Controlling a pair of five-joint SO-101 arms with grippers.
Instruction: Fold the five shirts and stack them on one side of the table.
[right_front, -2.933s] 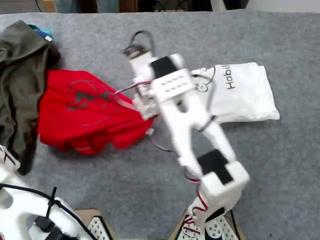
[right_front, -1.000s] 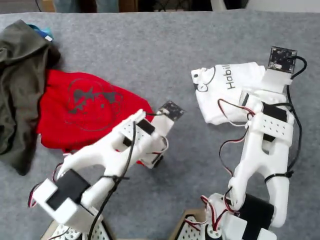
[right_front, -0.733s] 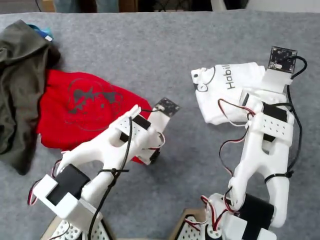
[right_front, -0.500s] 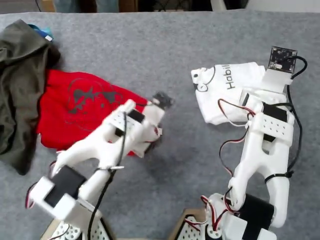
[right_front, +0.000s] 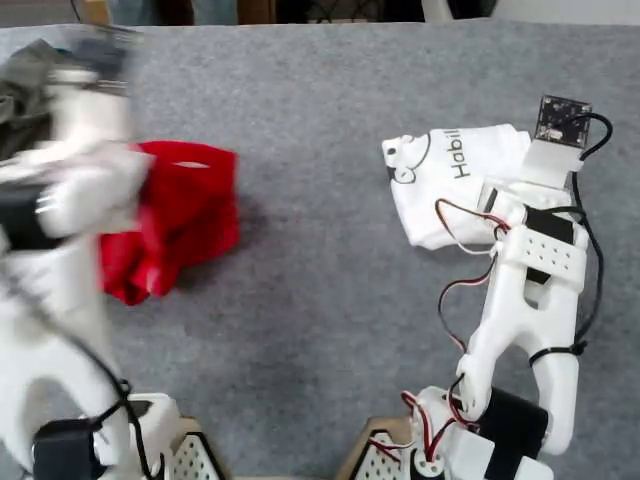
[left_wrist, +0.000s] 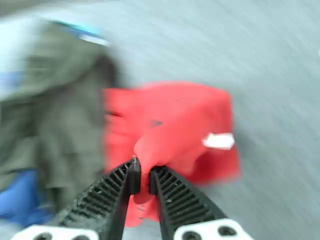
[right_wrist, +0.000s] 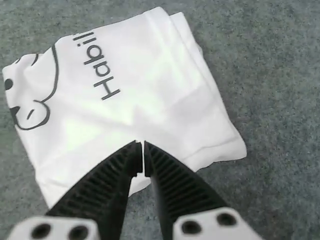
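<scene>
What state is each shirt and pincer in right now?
Red shirt: bunched, one fold pinched up.
White shirt: folded, lying flat.
Green shirt: crumpled, unfolded.
Blue shirt: crumpled, beside the green one.
Left pincer: shut on the red shirt.
Right pincer: shut, over the white shirt.

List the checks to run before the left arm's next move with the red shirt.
1. Left gripper pinching the red shirt: ok.
2. Red shirt folded flat: not ok, it lies bunched.
3. Red shirt apart from the green shirt: cannot tell, their edges meet in a blur.
4. White shirt folded: ok.
5. Right gripper shut, away from the red shirt: ok.
</scene>
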